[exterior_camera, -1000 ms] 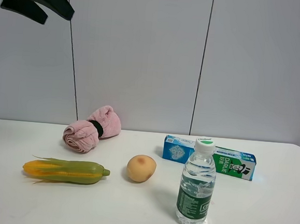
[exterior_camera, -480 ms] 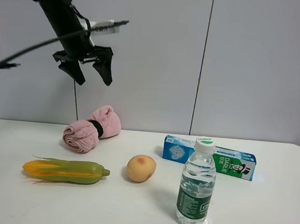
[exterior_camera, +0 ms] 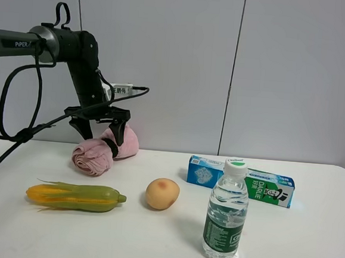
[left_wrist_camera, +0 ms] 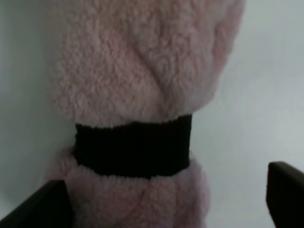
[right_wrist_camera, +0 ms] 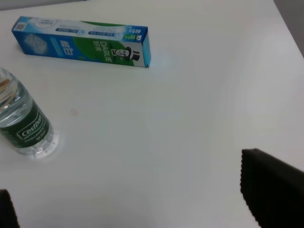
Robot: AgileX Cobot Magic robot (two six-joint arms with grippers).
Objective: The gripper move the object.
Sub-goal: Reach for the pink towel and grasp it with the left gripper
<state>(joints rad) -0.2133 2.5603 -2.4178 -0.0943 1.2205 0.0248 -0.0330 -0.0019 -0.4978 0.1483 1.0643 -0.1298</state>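
Note:
The pink fluffy rolled towel (exterior_camera: 104,149) with a black band lies at the back left of the white table. My left gripper (exterior_camera: 99,133) is open and has come down over it, one finger on each side of the band. In the left wrist view the towel (left_wrist_camera: 137,85) fills the middle of the frame, with its black band (left_wrist_camera: 133,148) between the two fingertips (left_wrist_camera: 42,209). My right gripper (right_wrist_camera: 137,209) is open and empty above the table's right side; it does not show in the exterior view.
A corn cob (exterior_camera: 74,196) lies at the front left. A tan potato (exterior_camera: 162,194) sits mid-table. A water bottle (exterior_camera: 226,211) stands at the front right, also in the right wrist view (right_wrist_camera: 21,121). A toothpaste box (exterior_camera: 241,180) lies behind it.
The left arm has swung down from the upper left to the towel; its open fingers now straddle the band. Nothing on the table has moved.

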